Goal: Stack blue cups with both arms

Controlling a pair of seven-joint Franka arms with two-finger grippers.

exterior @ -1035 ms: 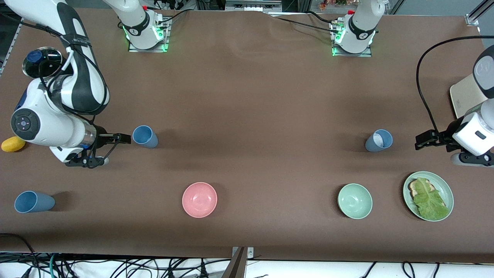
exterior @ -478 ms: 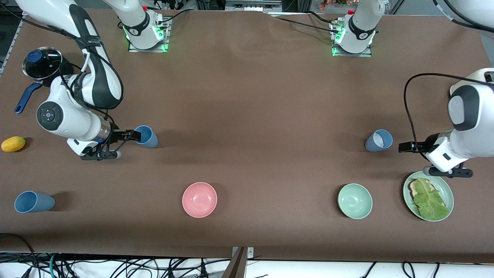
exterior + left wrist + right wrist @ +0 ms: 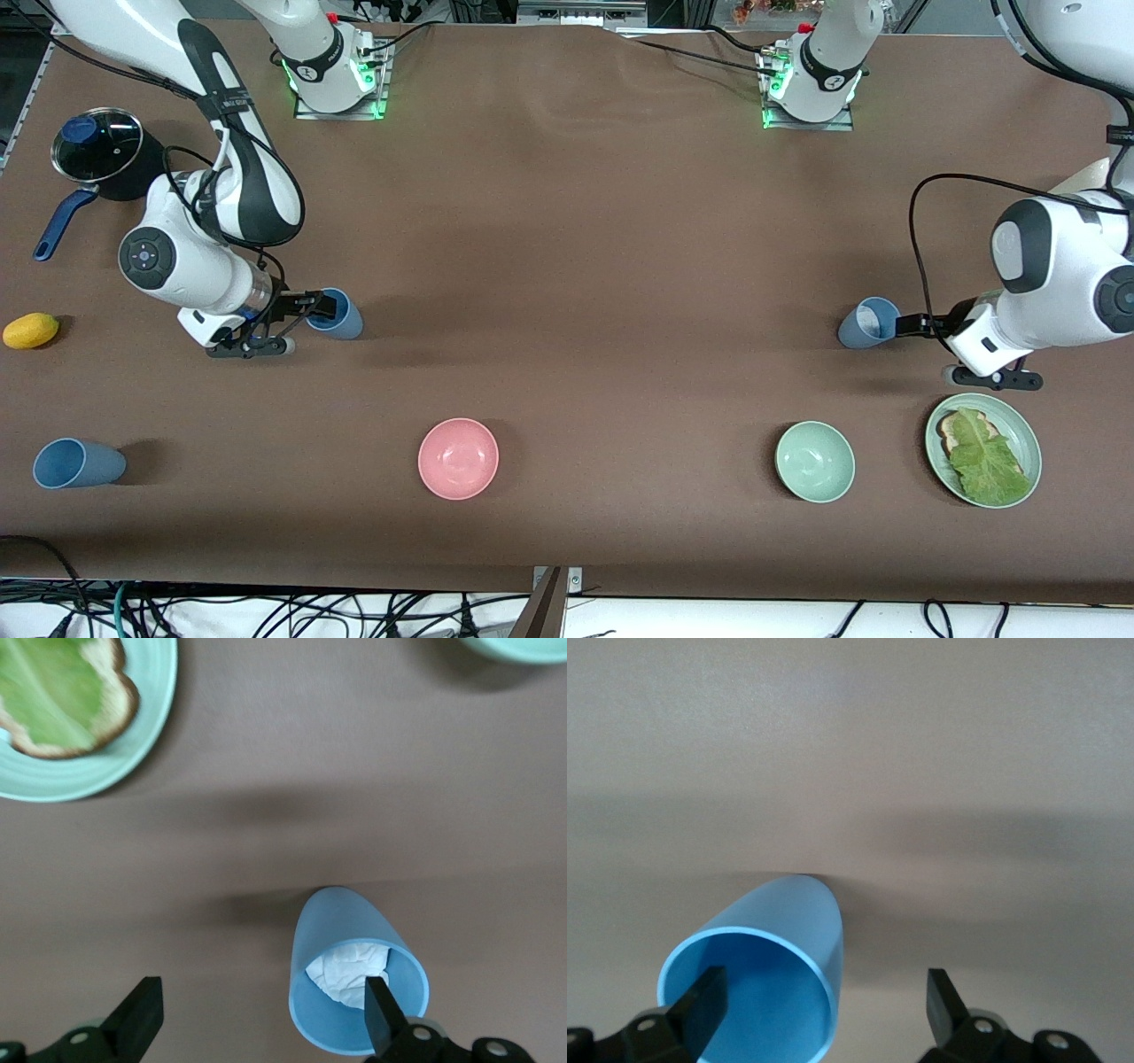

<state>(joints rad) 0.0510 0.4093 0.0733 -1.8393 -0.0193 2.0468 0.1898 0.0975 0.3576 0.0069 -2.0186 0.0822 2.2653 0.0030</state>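
A medium blue cup [image 3: 337, 315] stands upright toward the right arm's end of the table. My right gripper [image 3: 312, 310] is open at its rim. In the right wrist view [image 3: 824, 1003] one fingertip [image 3: 704, 999] is in the mouth of the cup [image 3: 757, 979] and the other is outside the wall. A grey-blue cup [image 3: 868, 322] with white crumpled paper inside stands toward the left arm's end. My left gripper [image 3: 905, 326] is open above it. In the left wrist view [image 3: 259, 1019] one fingertip [image 3: 381, 1014] is over the mouth of the cup [image 3: 350, 943] and the other is outside.
Another blue cup [image 3: 75, 463] stands near the front edge at the right arm's end. A pink bowl [image 3: 458, 458], a pale green bowl [image 3: 815, 462] and a green plate [image 3: 1028, 443] with bread and lettuce sit nearer the camera. A lidded pot [image 3: 97, 146] and a yellow fruit [image 3: 30, 330] lie by the right arm.
Both arms have swung in toward their cups. The right gripper now has a finger in the blue cup's mouth. The left gripper is coming down toward the grey-blue cup's rim.
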